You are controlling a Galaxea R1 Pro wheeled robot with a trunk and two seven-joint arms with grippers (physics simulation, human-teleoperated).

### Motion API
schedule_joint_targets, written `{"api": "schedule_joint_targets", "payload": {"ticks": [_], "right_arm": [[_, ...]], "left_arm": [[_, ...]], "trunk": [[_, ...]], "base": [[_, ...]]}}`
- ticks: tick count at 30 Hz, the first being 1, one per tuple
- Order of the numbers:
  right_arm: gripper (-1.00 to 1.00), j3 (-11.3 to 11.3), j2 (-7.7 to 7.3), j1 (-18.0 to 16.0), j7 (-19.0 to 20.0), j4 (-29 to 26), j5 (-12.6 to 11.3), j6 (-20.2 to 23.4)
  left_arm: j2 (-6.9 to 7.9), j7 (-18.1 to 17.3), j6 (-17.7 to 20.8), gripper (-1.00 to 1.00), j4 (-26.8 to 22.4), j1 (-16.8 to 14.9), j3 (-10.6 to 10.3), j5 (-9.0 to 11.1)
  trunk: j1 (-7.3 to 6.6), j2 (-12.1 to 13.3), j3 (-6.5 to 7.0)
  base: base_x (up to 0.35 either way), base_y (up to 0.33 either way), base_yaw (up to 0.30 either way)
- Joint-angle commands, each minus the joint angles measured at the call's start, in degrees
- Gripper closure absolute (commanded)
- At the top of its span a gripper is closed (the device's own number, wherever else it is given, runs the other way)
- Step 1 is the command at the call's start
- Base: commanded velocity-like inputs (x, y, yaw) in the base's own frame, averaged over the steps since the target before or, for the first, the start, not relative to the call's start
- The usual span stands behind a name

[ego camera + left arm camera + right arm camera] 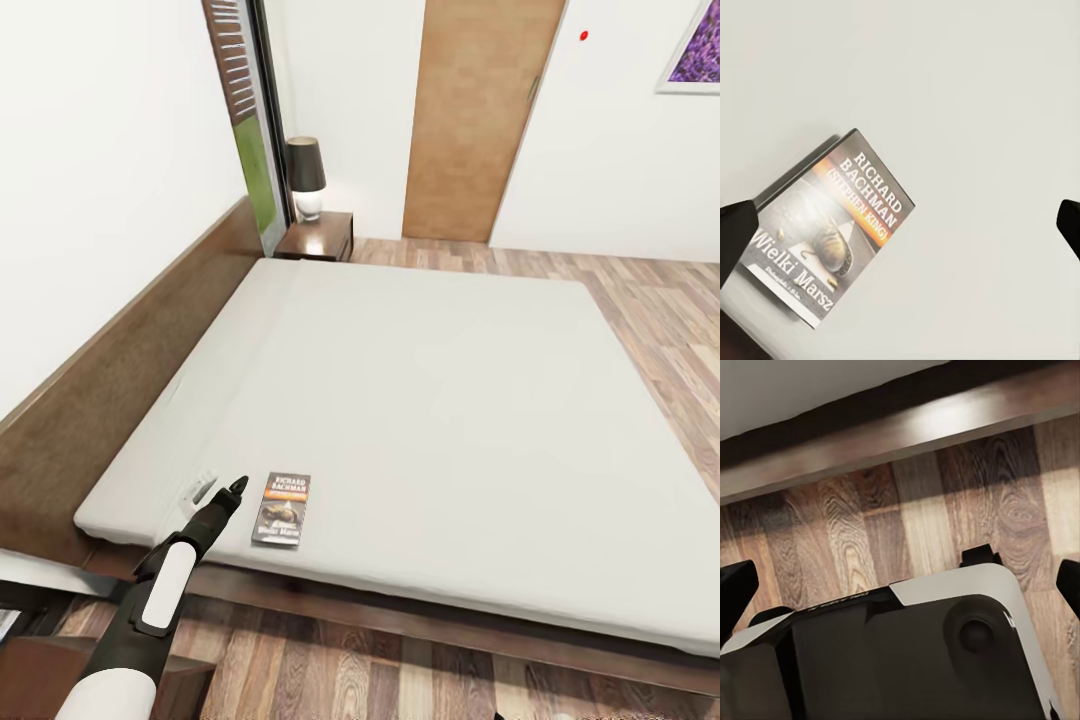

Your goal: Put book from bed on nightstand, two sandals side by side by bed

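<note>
My left gripper (900, 225) hangs open over the book (281, 508), flat near the bed (450, 400) edge; I should centre before closing; right fingers spread, empty.

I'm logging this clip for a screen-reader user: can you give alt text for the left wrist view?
A paperback book lettered "RICHARD BACHMAN" lies flat and askew on the off-white mattress. The left end effector is open, its two dark fingertips at opposite edges of the picture, one overlapping the book's corner.
</note>
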Motion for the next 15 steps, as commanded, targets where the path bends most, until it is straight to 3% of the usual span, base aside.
{"api": "schedule_joint_targets", "payload": {"ticks": [1, 15], "right_arm": [[-1.0, 0.4, -0.04, 0.0, 0.2, 0.1, -0.5, -0.2], [-1.0, 0.4, -0.04, 0.0, 0.2, 0.1, -0.5, -0.2]], "left_arm": [[-0.06, 0.1, 0.4, -1.0, -0.1, 0.0, 0.2, 0.6], [-0.06, 0.1, 0.4, -1.0, -0.1, 0.0, 0.2, 0.6]], "trunk": [[0.03, -0.1, -0.18], [0.03, -0.1, -1.42]], "base": [[0.0, 0.0, 0.0], [0.0, 0.0, 0.0]]}}
